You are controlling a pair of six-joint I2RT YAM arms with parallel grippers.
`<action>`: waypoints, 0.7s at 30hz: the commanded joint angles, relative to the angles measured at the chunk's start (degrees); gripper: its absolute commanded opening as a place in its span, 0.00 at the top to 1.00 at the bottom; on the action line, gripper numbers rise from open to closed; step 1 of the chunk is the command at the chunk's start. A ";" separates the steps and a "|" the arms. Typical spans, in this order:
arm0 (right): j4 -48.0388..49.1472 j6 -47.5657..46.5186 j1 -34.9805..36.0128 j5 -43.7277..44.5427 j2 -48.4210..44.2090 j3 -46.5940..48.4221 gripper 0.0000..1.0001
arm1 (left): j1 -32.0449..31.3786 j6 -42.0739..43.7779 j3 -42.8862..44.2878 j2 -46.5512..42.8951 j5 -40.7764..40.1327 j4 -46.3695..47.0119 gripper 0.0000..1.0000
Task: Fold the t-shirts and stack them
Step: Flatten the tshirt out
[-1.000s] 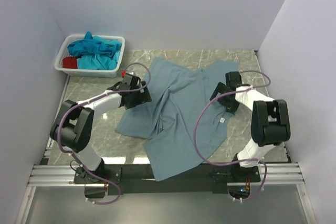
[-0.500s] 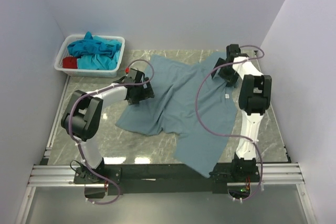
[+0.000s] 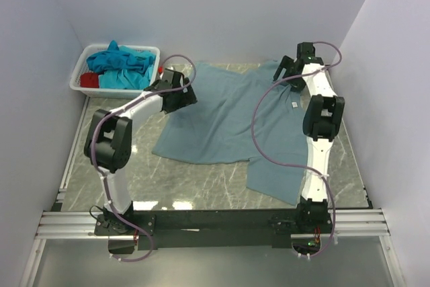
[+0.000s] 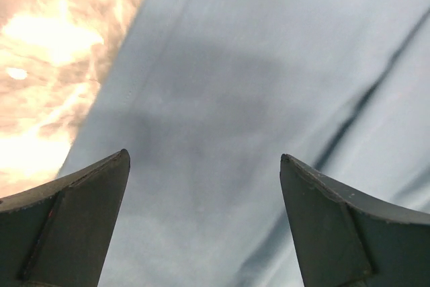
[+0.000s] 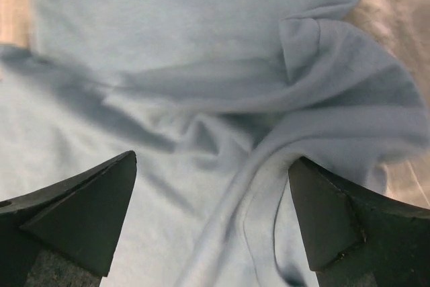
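The grey-blue t-shirt (image 3: 235,122) lies spread across the marble table, its small white neck label (image 3: 293,105) on the right. My left gripper (image 3: 190,96) hovers over the shirt's far left edge. In the left wrist view it (image 4: 205,160) is open, with smooth cloth (image 4: 255,85) under it and nothing between the fingers. My right gripper (image 3: 285,72) is over the shirt's far right corner. It (image 5: 211,160) is open above a bunched fold (image 5: 316,119). Turquoise t-shirts (image 3: 119,62) and a red one (image 3: 88,80) sit in the basket.
A white plastic basket (image 3: 149,76) stands at the far left corner, close to my left arm. Walls close in the back and both sides. Bare marble (image 3: 201,183) shows in front of the shirt, and the metal rail (image 3: 215,223) runs along the near edge.
Both arms have swung toward the far side of the table. The grey-blue shirt has slid away from the near edge and spread out flatter. Both grippers stayed open.
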 commanded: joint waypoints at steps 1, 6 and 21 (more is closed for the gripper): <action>4.43 -1.33 0.12 1.17 -15.28 -5.74 0.00 | -0.06 1.41 0.14 -10.33 -2.91 0.99 0.01; 14.33 2.54 0.65 10.40 -39.69 -33.95 0.00 | -0.06 -4.04 -15.23 -25.96 -5.80 -0.48 0.01; 31.16 15.02 0.65 4.09 -78.96 -85.15 0.00 | -0.06 -23.01 -44.34 -49.39 -14.68 -13.42 0.01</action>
